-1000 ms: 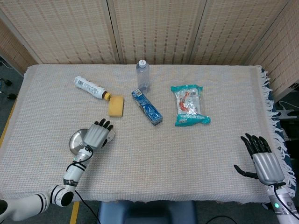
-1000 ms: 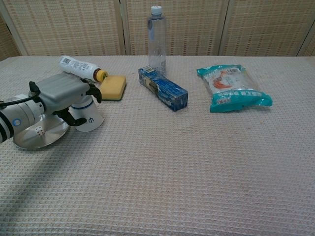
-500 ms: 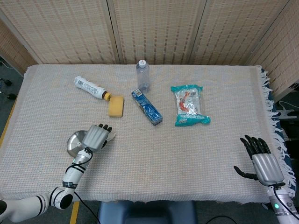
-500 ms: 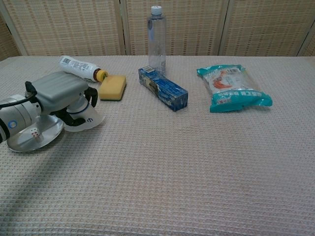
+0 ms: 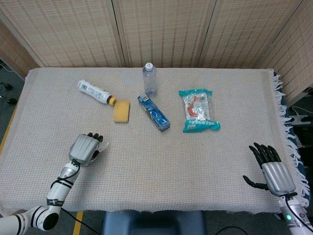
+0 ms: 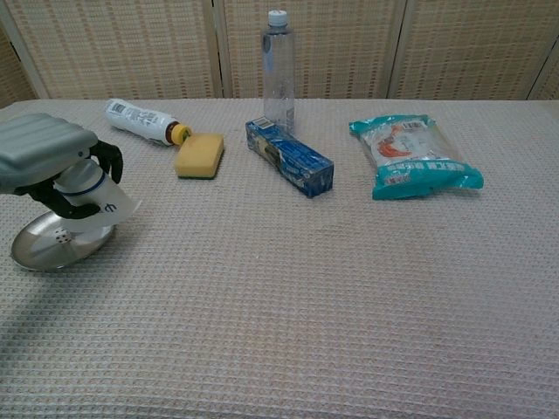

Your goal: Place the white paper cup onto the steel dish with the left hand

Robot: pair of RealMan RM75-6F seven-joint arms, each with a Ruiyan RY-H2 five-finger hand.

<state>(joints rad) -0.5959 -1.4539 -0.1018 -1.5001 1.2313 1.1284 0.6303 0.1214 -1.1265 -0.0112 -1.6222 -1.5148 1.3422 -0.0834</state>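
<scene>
The cup (image 6: 98,202) is gripped by the left hand (image 6: 44,155), tilted, over the dish (image 6: 52,247) at the near left of the tabletop (image 6: 306,288). Farther off lie a sponge (image 6: 199,155) and blue box (image 6: 289,158). The right hand (image 5: 274,169) rests near right, fingers spread, holding nothing
</scene>
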